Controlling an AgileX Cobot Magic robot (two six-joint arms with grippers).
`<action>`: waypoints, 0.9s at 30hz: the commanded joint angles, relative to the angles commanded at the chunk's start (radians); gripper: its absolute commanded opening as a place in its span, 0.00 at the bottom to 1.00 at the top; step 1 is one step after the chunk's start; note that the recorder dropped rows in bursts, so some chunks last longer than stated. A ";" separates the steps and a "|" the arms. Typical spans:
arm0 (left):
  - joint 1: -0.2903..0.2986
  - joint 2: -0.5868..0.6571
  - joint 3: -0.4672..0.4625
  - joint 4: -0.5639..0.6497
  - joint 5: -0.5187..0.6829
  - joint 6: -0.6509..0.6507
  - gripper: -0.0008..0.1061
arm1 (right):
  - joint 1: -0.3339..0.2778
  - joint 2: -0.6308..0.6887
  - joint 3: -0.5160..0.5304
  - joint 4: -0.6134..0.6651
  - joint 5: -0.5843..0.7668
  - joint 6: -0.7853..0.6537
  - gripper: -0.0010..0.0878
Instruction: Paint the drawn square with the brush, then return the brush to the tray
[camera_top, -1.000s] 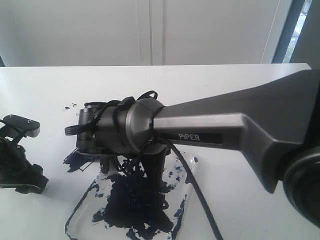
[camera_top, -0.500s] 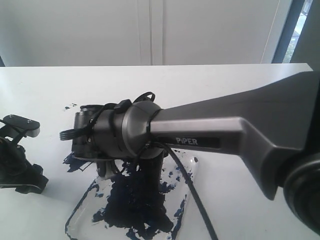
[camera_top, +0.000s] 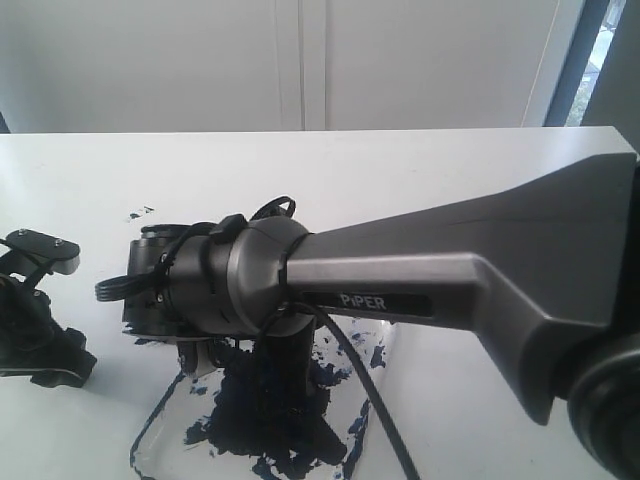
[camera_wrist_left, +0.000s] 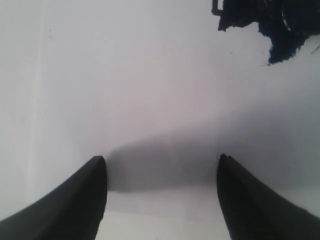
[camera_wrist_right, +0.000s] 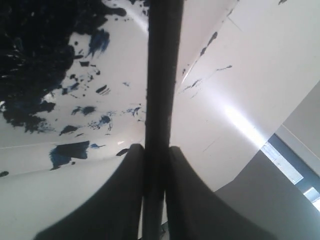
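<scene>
Right arm (camera_top: 450, 280) reaches across the middle of the table (camera_top: 450, 170), wrist low over the tray (camera_top: 160, 425). The tray is clear plastic with a big dark blue-black blotch and splatters.

Right gripper (camera_wrist_right: 156, 148): fingers pressed tight on the brush (camera_wrist_right: 160, 75), a thin black shaft pinched between them. In the right wrist view the shaft runs straight out past the splattered part of the tray. Its tip is out of frame, and the brush is hidden under the wrist in the exterior view.

Left gripper (camera_wrist_left: 160, 159): fingers spread wide, nothing between them, white paper below.

The drawn square (camera_wrist_left: 265, 20) lies on that paper, apart from the left fingers. It is filled dark blue-black with a ragged edge, and one thin outline corner shows.
</scene>
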 joint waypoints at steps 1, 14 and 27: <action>0.000 0.000 0.000 0.000 0.000 0.000 0.63 | -0.005 0.000 0.000 0.000 0.000 0.000 0.01; 0.000 0.000 0.000 0.000 0.002 0.000 0.63 | -0.105 0.000 0.000 -0.070 0.000 0.019 0.01; 0.000 0.000 0.000 0.000 0.000 0.000 0.63 | -0.062 0.000 0.000 -0.030 0.000 0.019 0.01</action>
